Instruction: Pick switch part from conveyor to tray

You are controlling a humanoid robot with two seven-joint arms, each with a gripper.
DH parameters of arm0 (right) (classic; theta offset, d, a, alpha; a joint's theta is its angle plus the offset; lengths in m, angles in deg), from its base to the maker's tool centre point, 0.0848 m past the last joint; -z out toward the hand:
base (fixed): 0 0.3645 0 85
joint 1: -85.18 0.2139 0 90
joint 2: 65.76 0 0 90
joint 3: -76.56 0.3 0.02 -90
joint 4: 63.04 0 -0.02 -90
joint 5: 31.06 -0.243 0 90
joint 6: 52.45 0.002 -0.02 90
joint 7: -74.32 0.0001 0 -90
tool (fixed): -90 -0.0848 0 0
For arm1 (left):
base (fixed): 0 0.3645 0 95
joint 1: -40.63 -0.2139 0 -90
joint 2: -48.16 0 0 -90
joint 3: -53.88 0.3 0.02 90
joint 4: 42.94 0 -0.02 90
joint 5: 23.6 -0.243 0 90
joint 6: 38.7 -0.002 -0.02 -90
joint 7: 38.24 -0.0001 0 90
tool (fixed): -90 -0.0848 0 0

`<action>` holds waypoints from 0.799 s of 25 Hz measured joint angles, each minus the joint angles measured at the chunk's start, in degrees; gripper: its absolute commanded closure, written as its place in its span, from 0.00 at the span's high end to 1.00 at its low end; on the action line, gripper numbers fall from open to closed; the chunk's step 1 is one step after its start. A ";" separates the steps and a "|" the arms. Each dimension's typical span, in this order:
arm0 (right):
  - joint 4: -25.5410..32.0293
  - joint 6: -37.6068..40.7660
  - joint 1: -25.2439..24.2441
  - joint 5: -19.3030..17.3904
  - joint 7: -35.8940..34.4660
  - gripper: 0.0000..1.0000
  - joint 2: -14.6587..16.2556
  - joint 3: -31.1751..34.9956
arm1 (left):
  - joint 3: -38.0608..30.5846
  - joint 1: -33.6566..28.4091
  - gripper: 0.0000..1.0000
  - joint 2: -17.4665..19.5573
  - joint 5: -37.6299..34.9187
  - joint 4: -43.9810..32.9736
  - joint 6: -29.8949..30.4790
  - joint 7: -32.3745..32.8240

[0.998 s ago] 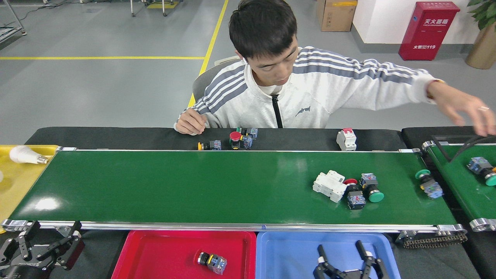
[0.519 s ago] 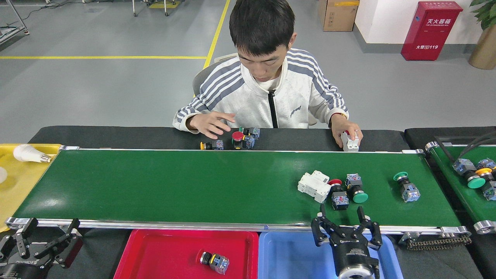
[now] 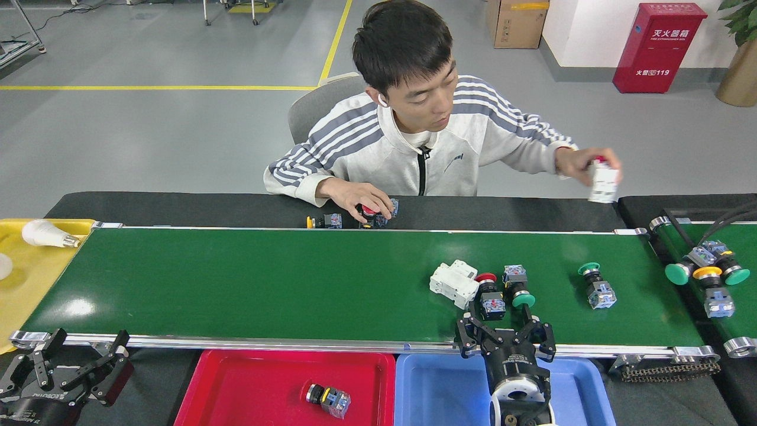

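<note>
now in the head view, the flat green conveyor (image 3: 266, 284) with silver rails carries a boxy white breaker (image 3: 454, 283), beside it a red-capped switch part (image 3: 489, 295) and a green-capped switch (image 3: 517, 288). the right gripper (image 3: 505, 329), black metal, hangs at the near rail just before them, fingers spread wide, holding nothing. the left gripper (image 3: 71, 362) rests low, also wide. a glossy red tray (image 3: 236, 384) holds one small switch (image 3: 329, 399).

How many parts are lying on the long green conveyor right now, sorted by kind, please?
White breaker block: 1
Red-capped push-button switch: 1
Green-capped push-button switches: 2
Total: 4 on the conveyor
</note>
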 measured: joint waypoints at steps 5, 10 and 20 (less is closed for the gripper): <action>-3.56 0.00 3.14 -0.09 0.03 0.98 0.00 0.07 | 0.82 -0.12 1.00 -0.01 -0.01 -0.01 0.01 0.00; -5.13 -0.01 4.85 -0.18 0.04 0.98 0.02 0.36 | 1.56 -0.01 1.00 -0.02 -0.02 -0.10 0.17 0.00; -13.26 0.18 8.84 -1.27 0.32 0.14 -0.15 -1.30 | 1.58 0.02 1.00 0.03 0.00 0.22 0.19 0.00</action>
